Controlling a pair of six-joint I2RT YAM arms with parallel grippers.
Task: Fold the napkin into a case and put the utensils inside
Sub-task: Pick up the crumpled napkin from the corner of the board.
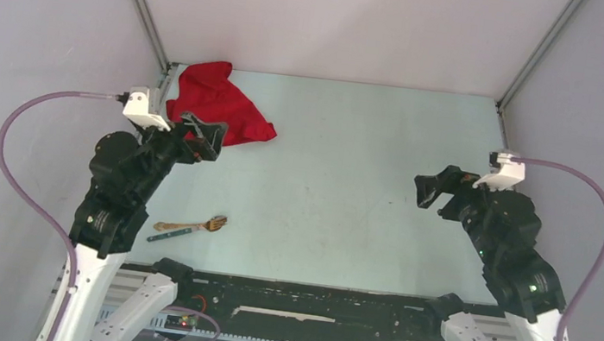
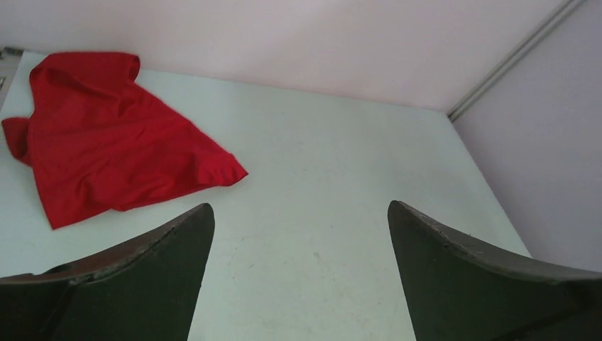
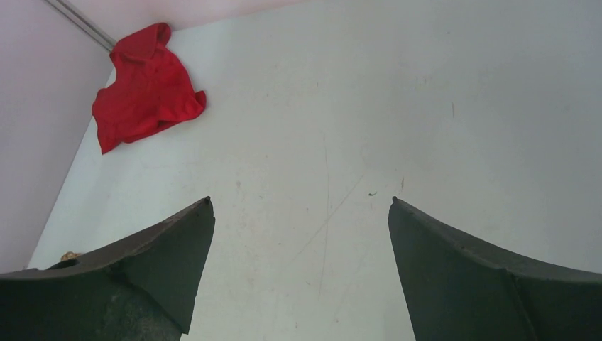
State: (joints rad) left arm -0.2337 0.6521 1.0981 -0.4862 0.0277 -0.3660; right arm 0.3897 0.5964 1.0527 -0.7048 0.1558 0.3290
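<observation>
The red napkin (image 1: 218,104) lies crumpled and loosely bunched in the table's far left corner, also seen in the left wrist view (image 2: 106,135) and the right wrist view (image 3: 145,89). It has no case shape. The utensils lie near the left arm's base: a light-brown wooden fork (image 1: 192,226) and a dark teal stick (image 1: 168,236) just in front of it. My left gripper (image 1: 205,135) hovers open beside the napkin's near edge, nothing between its fingers (image 2: 177,234). My right gripper (image 1: 433,189) is open and empty over the right half of the table, its fingers (image 3: 192,220) wide apart.
Pale grey walls with metal corner posts (image 1: 141,3) close in the table (image 1: 351,168) on three sides. A black rail (image 1: 309,297) runs along the near edge between the arm bases. Purple cables (image 1: 14,152) loop beside each arm.
</observation>
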